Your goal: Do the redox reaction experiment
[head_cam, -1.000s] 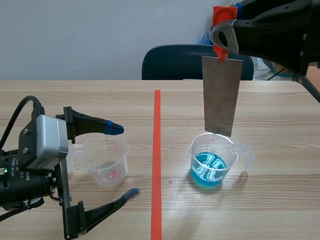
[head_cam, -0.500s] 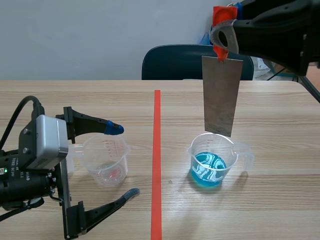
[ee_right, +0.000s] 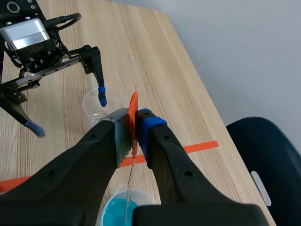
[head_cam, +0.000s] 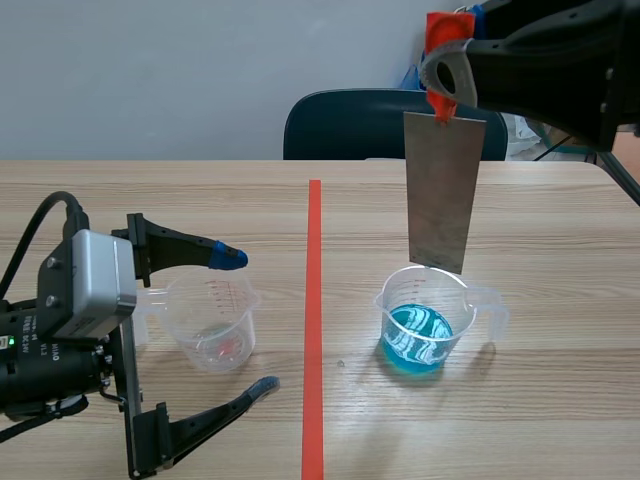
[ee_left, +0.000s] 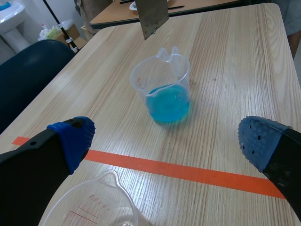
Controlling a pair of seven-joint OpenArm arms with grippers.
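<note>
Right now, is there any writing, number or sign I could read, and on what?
Nothing legible.
Red scale on the clear plastic beaker by the left arm: too blurred.
White print on that arm's black housing: too small.
On grey metal plate: none.
Red scale on beaker of blue liquid: too faint.

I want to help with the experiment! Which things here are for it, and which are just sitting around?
For the job:
metal plate, held in the right gripper
cup of blue liquid
clear cup, between the open left gripper

Just there:
dark chair behind the table
</note>
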